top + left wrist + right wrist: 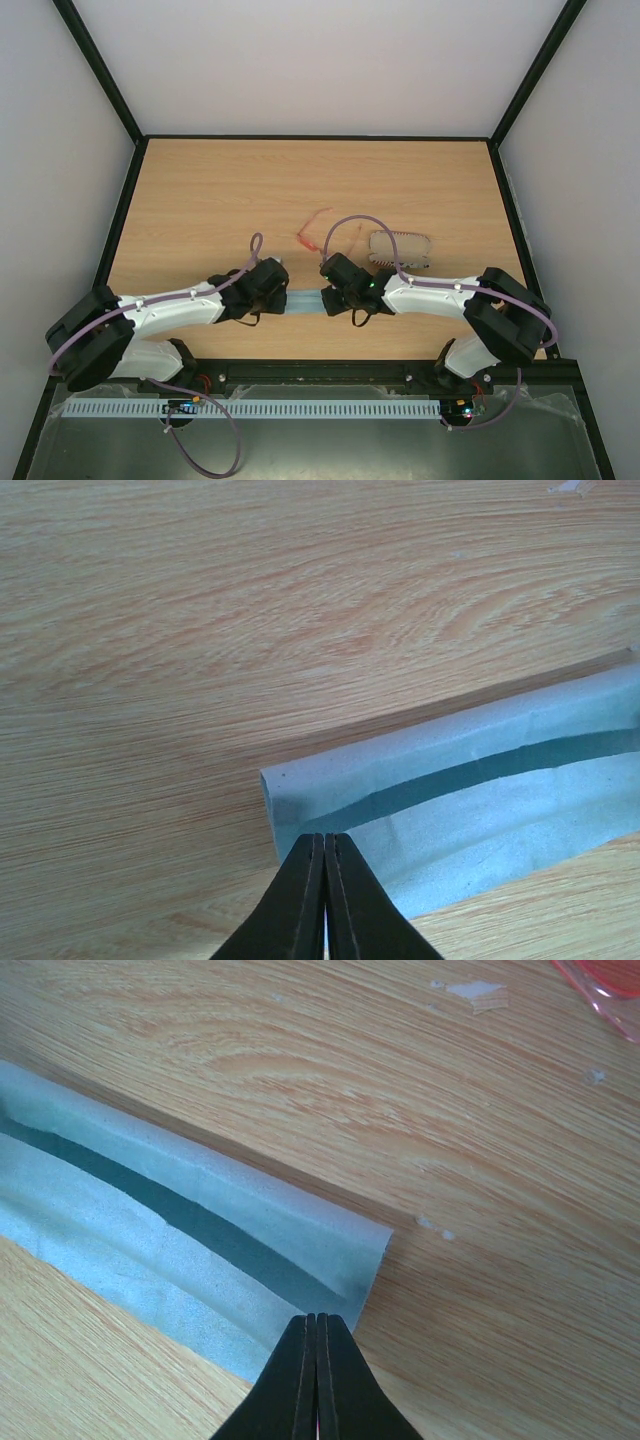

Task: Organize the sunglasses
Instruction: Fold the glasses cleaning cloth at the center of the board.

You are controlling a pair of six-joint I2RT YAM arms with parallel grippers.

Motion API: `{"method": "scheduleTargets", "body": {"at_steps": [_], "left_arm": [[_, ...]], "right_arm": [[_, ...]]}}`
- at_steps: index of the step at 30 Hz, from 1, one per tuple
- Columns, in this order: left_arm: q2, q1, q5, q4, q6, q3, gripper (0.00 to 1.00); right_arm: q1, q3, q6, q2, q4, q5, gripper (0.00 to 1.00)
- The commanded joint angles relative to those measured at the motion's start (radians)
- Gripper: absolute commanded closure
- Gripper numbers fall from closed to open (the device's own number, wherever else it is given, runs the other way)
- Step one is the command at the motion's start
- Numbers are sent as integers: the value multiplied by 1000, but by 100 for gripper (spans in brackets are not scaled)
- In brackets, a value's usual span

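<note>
While both arms have hold of the cloth, the sunglasses (312, 230) are lying on their own on the table (200, 190), a bit past the two grippers toward the far side, roughly mid-table. Thin see-through red-orange frame, nothing touching it. A corner of the sunglasses (605, 975) also pokes into the top right of the right wrist cam, well clear of the fingers. I can't tell from any view whether the temple arms are folded, it's too small.

Just to the right of them, near but not touching, sits the case (400, 248). It's rectangular and lying flat, and the pattern is too blurry from above to make out.

Closer to the arms is the light blue cloth (303, 303), spanning the gap between the two grippers. It's folded in lengthwise, with both long edges turned toward the middle and a darker strip showing down the centre. The left gripper (284, 292) has its jaws squeezed fully together on the cloth's left end, and the right gripper (326, 295) is pinched the same way on the right end. Both wrist cams show the black fingertips pressed tight with no gap, right on the cloth's short edge.
</note>
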Motion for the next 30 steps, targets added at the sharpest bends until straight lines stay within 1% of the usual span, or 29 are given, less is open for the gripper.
{"method": "scheduleTargets", "body": {"at_steps": [1,4,7,11,16,24,27,29,30], "left_arm": [[3,-7,-13,-2,-13,-20,98],[3,-9,-14,-4,-15,-21,98],[-1,-12,-16,-8,-17,-23,96],[-11,-16,-16,-15,-21,-23,94],[-30,-29,-20,-28,-33,-26,87],[-58,-35,-26,-40,-50,-49,86],[-75,-36,-32,-67,-62,-52,85],[-102,-36,-44,-112,-79,-47,84],[-121,-37,-55,-144,-94,-41,81]], "right_arm": [[7,-18,8,-21,-9,6,99],[9,-25,11,-24,-6,1,98],[10,-32,14,-23,-1,-4,93],[18,-34,16,-29,-3,-2,93],[26,-41,22,-40,-4,0,93],[47,-65,42,-78,-21,6,92],[58,-78,60,-106,-38,9,86],[67,-82,75,-130,-54,15,82],[67,-84,82,-141,-64,13,79]]}}
